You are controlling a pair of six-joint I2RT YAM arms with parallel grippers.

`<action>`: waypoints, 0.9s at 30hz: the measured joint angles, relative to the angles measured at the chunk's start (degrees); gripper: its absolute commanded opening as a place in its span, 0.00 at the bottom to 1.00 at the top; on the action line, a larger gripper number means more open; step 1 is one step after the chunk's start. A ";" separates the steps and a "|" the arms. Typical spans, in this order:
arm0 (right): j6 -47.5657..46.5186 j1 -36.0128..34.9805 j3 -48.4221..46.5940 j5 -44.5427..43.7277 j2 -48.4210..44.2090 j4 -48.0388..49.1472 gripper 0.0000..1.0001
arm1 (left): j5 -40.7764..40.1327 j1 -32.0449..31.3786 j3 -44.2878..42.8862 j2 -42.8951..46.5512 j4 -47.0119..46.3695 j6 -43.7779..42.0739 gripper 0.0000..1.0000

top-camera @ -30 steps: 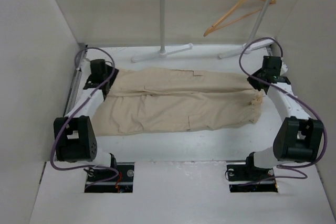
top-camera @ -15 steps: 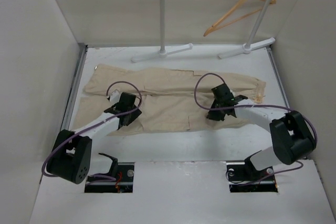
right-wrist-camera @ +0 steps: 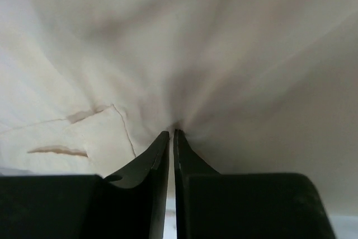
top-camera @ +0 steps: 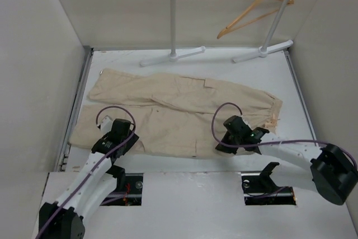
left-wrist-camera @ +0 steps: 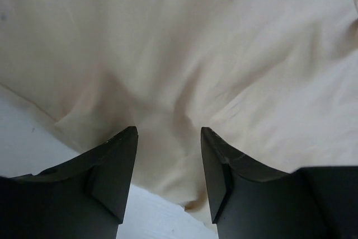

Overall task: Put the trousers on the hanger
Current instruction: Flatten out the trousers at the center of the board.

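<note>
Trousers [top-camera: 168,102] dragged nearer; left claw [left-wrist-camera: 168,134] apart, right claw [right-wrist-camera: 171,134] clamped on them.

You have the beige trousers [top-camera: 168,104] spread flat, legs pointing left, waist right; the wooden hanger [top-camera: 241,15] hangs tilted, far right.

Trousers [top-camera: 168,110] matt cloth; hanger [top-camera: 246,12] smooth wood.
</note>
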State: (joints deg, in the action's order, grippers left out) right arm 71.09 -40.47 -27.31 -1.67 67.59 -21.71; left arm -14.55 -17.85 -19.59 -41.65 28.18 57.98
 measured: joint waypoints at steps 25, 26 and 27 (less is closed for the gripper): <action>-24.96 35.45 -20.68 5.81 -0.46 -6.47 0.22 | 3.52 27.04 -77.66 -74.86 -9.29 -13.42 0.56; -25.31 36.33 -20.85 6.08 0.83 -6.23 0.26 | 3.54 26.99 -80.50 -77.85 -8.79 -14.29 0.56; -25.70 37.33 -21.20 6.21 2.32 -5.99 0.31 | 3.48 26.95 -82.75 -80.26 -8.33 -15.10 0.56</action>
State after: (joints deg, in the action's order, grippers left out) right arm 45.39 -3.14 -48.51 4.54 69.91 -27.70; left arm -11.07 9.10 -102.35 -121.91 19.86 42.87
